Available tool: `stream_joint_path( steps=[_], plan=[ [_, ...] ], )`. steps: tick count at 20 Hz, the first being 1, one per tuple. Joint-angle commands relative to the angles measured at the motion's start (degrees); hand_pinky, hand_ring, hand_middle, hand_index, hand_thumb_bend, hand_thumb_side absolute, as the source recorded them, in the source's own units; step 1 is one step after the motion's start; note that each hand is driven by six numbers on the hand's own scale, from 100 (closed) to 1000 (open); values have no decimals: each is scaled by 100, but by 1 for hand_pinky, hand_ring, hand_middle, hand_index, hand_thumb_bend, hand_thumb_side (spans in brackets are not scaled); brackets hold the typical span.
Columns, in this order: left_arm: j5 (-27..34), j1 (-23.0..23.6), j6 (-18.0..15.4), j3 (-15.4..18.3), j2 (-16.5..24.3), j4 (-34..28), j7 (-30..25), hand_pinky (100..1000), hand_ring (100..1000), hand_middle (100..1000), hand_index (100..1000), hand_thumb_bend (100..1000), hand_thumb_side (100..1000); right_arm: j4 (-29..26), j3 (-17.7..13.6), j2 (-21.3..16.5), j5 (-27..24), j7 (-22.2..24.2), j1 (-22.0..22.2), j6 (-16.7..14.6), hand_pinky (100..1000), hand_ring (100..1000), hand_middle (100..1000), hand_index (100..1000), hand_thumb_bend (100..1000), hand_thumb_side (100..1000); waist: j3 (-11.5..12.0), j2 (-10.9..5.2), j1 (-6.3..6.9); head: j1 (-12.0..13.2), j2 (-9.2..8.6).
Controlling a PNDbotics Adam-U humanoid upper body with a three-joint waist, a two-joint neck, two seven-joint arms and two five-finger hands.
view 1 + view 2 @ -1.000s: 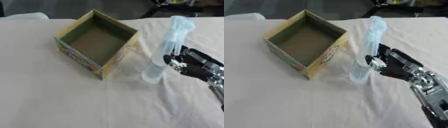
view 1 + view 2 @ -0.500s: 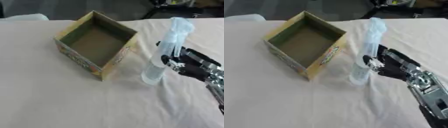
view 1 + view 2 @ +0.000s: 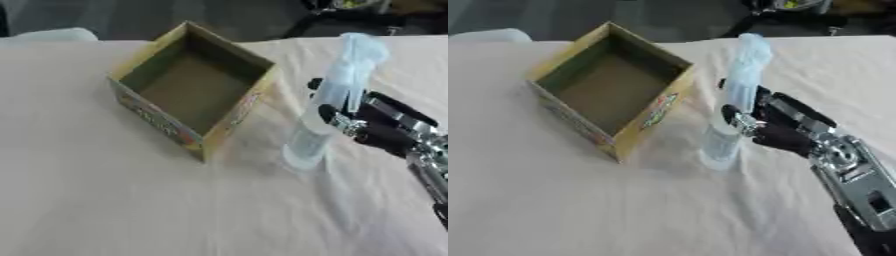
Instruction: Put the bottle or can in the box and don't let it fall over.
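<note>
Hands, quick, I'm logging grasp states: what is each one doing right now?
Left hand: not in view.
Right hand: open at the tall clear plastic bottle, which stands on the white tablecloth beside the open yellow cardboard box.

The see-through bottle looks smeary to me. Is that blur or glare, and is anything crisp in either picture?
Left eye view: the clear bottle is soft-edged and pale, more blur than glare; the right hand beside it is also soft. Right eye view: the cardboard box has its print smeared, and its inside is evenly lit, with only a faint shadow on the tablecloth. Nothing is truly crisp.
</note>
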Motion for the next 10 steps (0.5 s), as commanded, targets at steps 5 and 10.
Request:
stream_joint_path(
  steps=[5, 10],
  plan=[
    [-8, -33, -12, 13, 124, -53, -40, 988, 1000, 997, 718, 102, 756, -6, 6, -43, -125, 76, -118, 3, 1000, 1000, 1000, 1000, 100, 577, 13, -68, 4, -35, -94],
    [-10, -36, -12, 14, 121, -55, -47, 989, 1000, 997, 718, 102, 756, 30, 43, 5, -232, 147, -139, 7, 1000, 1000, 1000, 1000, 100, 579, 15, -59, 6, -37, -97]
  ],
)
